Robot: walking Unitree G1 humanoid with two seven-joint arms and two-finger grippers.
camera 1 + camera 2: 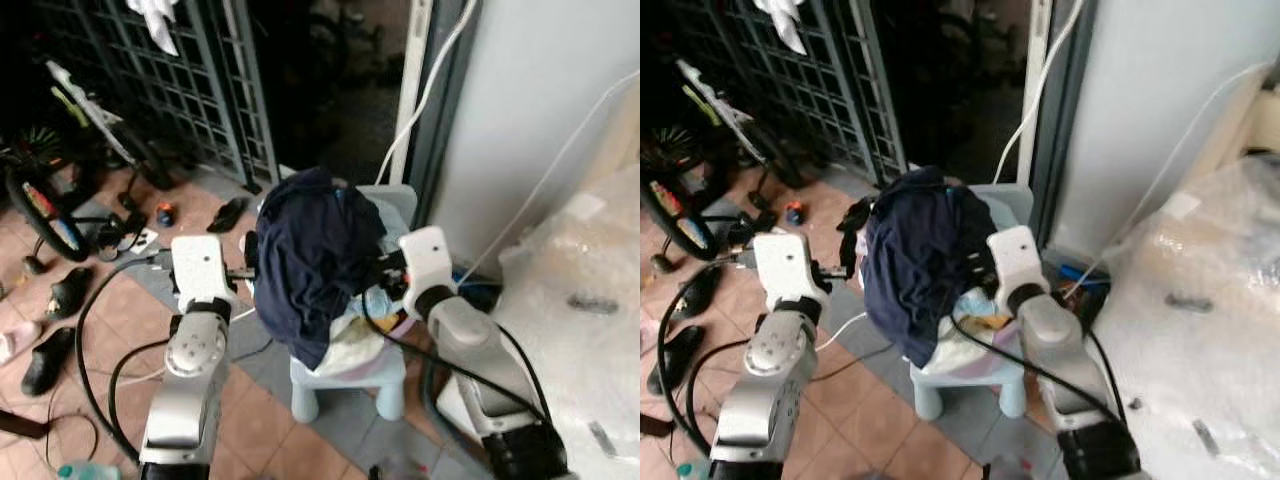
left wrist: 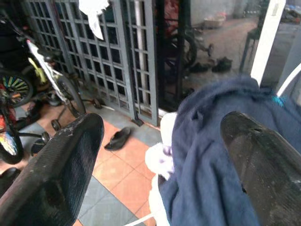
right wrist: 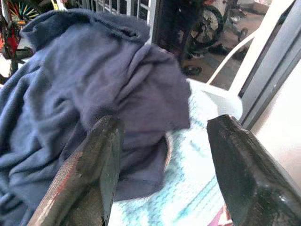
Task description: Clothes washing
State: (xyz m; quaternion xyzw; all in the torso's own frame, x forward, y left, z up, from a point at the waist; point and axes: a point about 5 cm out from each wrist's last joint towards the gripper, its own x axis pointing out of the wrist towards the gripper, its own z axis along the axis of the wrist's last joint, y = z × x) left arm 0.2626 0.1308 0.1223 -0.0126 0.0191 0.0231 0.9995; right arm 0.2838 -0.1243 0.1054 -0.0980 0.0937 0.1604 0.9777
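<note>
A dark navy garment (image 1: pixel 315 260) is draped over a pile of lighter clothes (image 1: pixel 352 345) on a pale blue plastic stool (image 1: pixel 345 388). My left gripper (image 1: pixel 243 272) is at the pile's left side. In the left wrist view this gripper (image 2: pixel 162 129) is open, one finger (image 2: pixel 263 160) over the navy cloth (image 2: pixel 211 155) and the other over the floor. My right gripper (image 1: pixel 385 272) reaches in from the pile's right side. It is open in the right wrist view (image 3: pixel 167 129), with the navy garment (image 3: pixel 94 89) and a pale patterned cloth (image 3: pixel 193 165) between its fingers.
A metal grille gate (image 1: pixel 190 90) and a bicycle (image 1: pixel 60 170) stand at the back left. Sandals (image 1: pixel 228 212) and shoes (image 1: pixel 50 360) lie on the tiled floor, with black cables (image 1: pixel 100 330). A plastic-wrapped bulk (image 1: pixel 580 300) fills the right side, under a white wall (image 1: pixel 530 90).
</note>
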